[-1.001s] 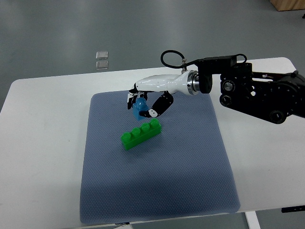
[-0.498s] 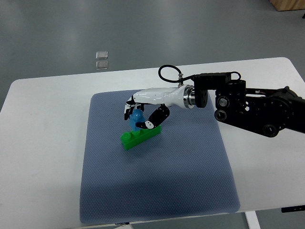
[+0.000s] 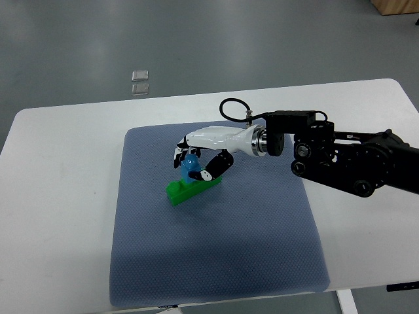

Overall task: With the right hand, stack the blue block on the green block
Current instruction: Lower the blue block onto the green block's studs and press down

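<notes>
We see the right robot hand (image 3: pixel 195 163) reaching in from the right side of the table (image 3: pixel 59 196). Its fingers (image 3: pixel 213 169) are closed around the blue block (image 3: pixel 191 165). The blue block is small, with a round bump on top. It sits right on top of the green block (image 3: pixel 191 188), or just touching it; we cannot tell if it is pushed all the way down.

The green block is long, with bumps in a row on top. It lies at a slant on the blue-grey mat (image 3: pixel 209 261), nearer the far edge of the mat than the near edge, and a bit toward its left side. The mat covers the middle of the white table.

We think both blocks are hard plastic. They look light and stiff, so they will not bend or squash. The plastic looks smooth, so the blue block could slip if the hold is loose. The best place to hold it is on its two flat sides, with the top bump left free. That is how the robot hand seems to hold it now.

We think the green block is light too, so a push from the side could make it slide on the mat. A push straight down looks safest.

We do not see the left robot hand.
</notes>
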